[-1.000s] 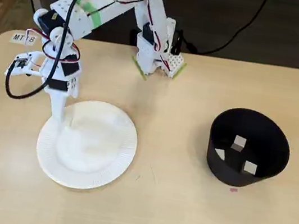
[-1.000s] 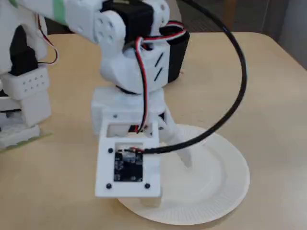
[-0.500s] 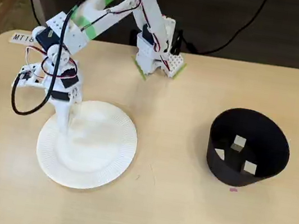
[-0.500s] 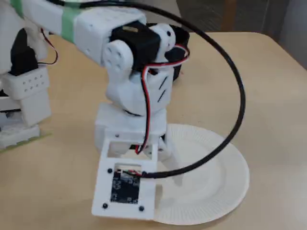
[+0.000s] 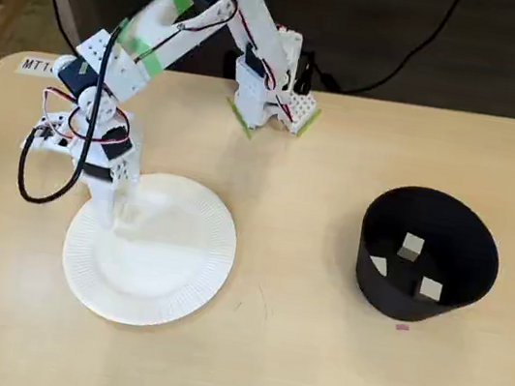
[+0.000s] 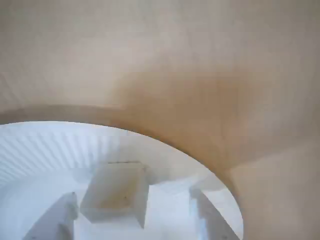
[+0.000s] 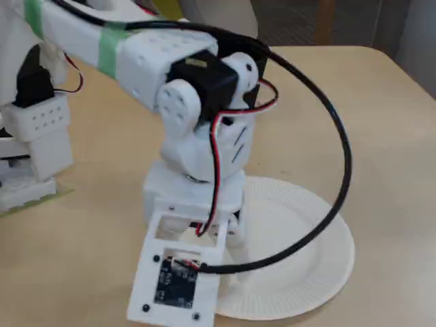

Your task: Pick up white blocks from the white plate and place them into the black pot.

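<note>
The white plate [image 5: 156,275] lies at the left of the table in a fixed view. My gripper [image 5: 122,211] reaches down onto its far left part. In the wrist view one white block [image 6: 115,192] sits on the plate [image 6: 45,145] between my fingers [image 6: 55,220], close to the left one and apart from the right one. The gripper [image 6: 132,212] is open around it. The black pot [image 5: 433,231] stands at the right and holds three white blocks [image 5: 412,247]. In another fixed view the wrist hides the fingers over the plate [image 7: 306,259].
The arm's base [image 5: 273,98] stands at the table's back edge, with black cables behind it. A black cable loop [image 5: 38,188] hangs left of the wrist. A small pink mark [image 5: 402,327] lies in front of the pot. Bare tabletop [image 5: 292,287] separates plate and pot.
</note>
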Motion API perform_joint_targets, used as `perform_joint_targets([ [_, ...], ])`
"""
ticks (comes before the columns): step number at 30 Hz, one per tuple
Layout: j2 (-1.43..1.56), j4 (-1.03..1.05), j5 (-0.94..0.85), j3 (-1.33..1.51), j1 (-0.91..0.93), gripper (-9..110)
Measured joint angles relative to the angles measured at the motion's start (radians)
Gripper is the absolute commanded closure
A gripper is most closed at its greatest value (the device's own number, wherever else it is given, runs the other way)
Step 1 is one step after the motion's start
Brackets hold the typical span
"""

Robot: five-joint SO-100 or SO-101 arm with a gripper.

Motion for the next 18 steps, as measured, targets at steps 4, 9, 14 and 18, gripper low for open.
perform_joint_targets([
  [4, -0.051, 0.000, 0.020, -0.066, -0.011, 104],
  [9, -0.140, 0.023, 0.044, -0.199, -0.046, 104],
  [14, -0.149, 0.028, 0.049, -0.233, -0.071, 104],
  [18, -0.107, 0.011, 0.107, -0.233, -0.110, 104],
])
